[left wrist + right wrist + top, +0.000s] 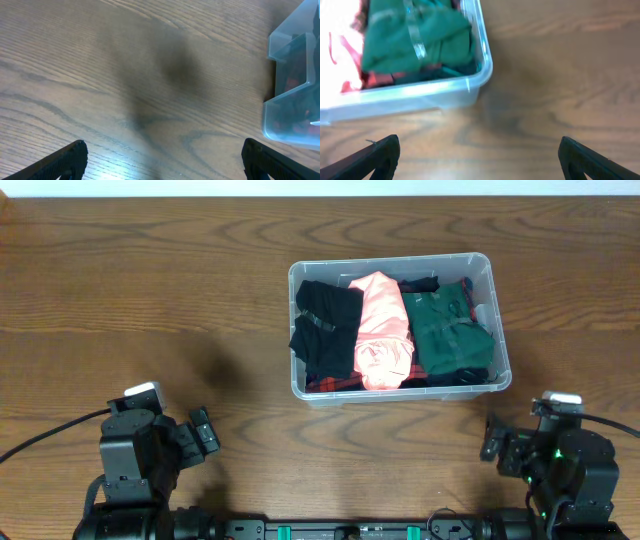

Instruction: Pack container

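The clear plastic container (398, 392) stands on the wooden table, right of centre. It holds folded clothes: a black garment (325, 320) at the left, a salmon-pink one (381, 330) in the middle, a dark green one (450, 330) at the right, and red plaid cloth underneath. My left gripper (204, 433) is open and empty at the near left, well away from the container. My right gripper (492, 437) is open and empty just in front of the container's near right corner (479, 75). In the left wrist view (162, 157) the container's corner (295, 75) shows at the right.
The wooden table (150, 300) stretches bare to the left and behind the container. Both arm bases sit at the near edge, with a black rail (350, 530) between them.
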Controlling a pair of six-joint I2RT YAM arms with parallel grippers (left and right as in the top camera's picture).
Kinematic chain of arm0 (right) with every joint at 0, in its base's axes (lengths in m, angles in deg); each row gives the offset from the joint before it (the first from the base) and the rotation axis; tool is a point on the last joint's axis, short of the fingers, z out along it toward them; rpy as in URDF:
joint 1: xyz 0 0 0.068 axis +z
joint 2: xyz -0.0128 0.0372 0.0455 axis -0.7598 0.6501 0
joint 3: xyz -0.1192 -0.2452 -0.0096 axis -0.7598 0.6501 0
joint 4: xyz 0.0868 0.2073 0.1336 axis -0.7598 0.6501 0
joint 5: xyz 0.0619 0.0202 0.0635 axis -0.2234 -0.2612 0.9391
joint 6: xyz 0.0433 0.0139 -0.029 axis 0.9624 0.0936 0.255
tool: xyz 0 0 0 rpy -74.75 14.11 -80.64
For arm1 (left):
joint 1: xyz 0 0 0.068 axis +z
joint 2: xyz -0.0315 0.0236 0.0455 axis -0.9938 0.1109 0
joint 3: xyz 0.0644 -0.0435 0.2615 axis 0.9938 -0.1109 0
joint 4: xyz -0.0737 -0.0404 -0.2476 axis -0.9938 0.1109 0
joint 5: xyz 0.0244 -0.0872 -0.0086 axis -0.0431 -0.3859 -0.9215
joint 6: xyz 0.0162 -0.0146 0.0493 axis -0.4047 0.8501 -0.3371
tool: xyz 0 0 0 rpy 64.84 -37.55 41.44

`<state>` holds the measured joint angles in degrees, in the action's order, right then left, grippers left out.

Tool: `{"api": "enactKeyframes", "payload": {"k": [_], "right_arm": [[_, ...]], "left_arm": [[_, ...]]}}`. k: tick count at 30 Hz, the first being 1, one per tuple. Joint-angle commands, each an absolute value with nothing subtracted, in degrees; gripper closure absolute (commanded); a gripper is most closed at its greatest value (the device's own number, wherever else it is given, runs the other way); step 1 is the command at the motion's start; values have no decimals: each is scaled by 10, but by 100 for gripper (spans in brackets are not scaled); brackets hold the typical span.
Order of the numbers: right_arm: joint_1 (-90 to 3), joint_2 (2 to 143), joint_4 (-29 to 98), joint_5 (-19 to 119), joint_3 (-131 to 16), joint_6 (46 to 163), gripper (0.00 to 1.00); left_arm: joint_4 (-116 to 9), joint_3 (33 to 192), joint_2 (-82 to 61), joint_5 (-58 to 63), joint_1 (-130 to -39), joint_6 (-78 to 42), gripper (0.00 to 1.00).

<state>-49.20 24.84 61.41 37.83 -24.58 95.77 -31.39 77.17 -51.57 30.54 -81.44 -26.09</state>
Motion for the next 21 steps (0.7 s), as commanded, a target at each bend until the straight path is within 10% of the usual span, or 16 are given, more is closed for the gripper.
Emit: {"api": "enactKeyframes", "payload": {"k": [1,9,21], "right_arm": [[-487,247,637,378,-242,964,1],[-486,195,629,402,-232,945,1],[-483,27,203,499,58,874,1]], "left_arm": [[-312,771,-519,302,-812,-262,2],[-312,771,-519,302,-812,-262,2],[-312,771,-519,302,-812,-262,2]]}}
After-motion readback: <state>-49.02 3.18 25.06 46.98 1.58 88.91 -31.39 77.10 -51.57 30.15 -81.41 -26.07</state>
